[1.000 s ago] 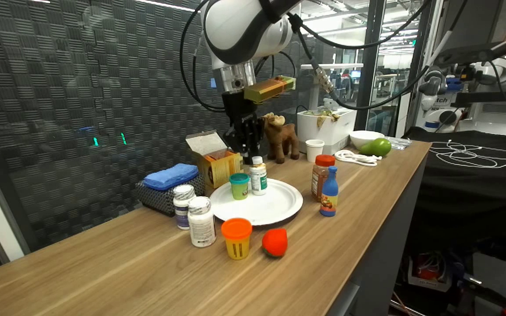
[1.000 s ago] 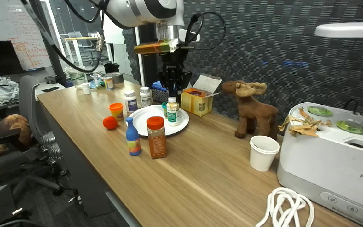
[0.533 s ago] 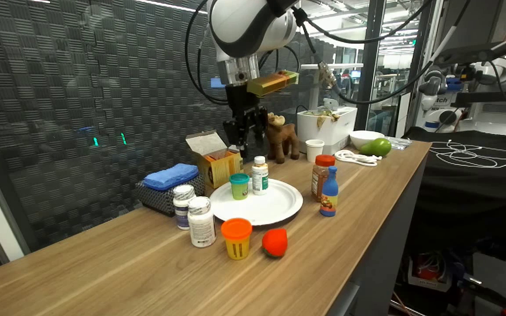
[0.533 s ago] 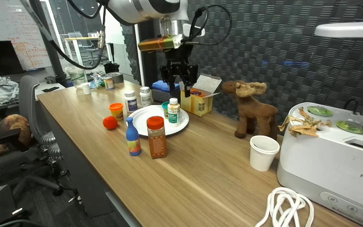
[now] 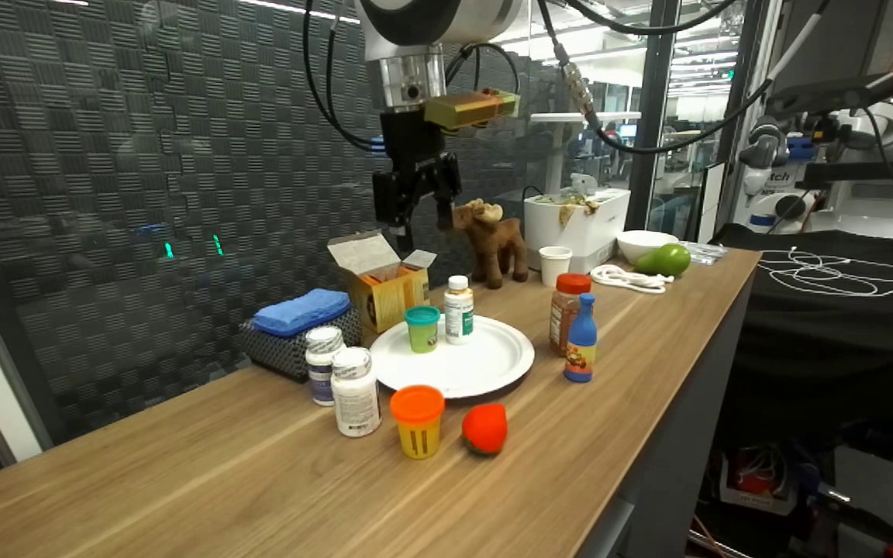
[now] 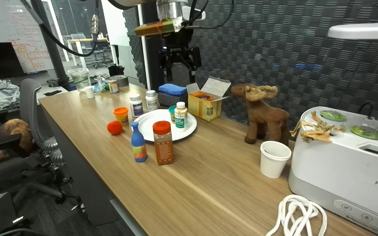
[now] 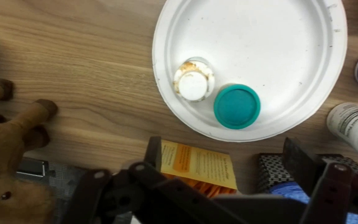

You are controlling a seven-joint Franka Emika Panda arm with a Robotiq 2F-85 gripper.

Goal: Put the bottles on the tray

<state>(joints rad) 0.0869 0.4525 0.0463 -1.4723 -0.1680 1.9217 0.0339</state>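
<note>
My gripper (image 5: 425,231) hangs above the back of the counter, open, with nothing between its fingers (image 7: 154,152). Beneath and in front of it lies the round white tray (image 7: 259,37). A white bottle with a green label (image 6: 180,118) stands upright on the tray beside a green jar with a teal lid (image 7: 237,106). Off the tray, two white bottles, one purple-labelled (image 6: 136,106) and one pale (image 5: 356,395), stand close together. A yellow tub with an orange lid (image 5: 418,426), a red-capped spice bottle (image 6: 163,144) and a blue bottle (image 6: 138,142) also stand on the counter.
Below the gripper are an opened yellow cardboard box (image 6: 205,106) and a dark patterned box with a blue cloth (image 5: 301,312). A plush moose (image 6: 263,111), paper cups (image 6: 275,159) and a white appliance (image 6: 346,164) line the back. A red toy (image 5: 485,428) sits near the front.
My gripper has risen from close by the white bottle's cap, and its jaws have spread wide. The green-labelled bottle has shifted very slightly and stands on the tray.
</note>
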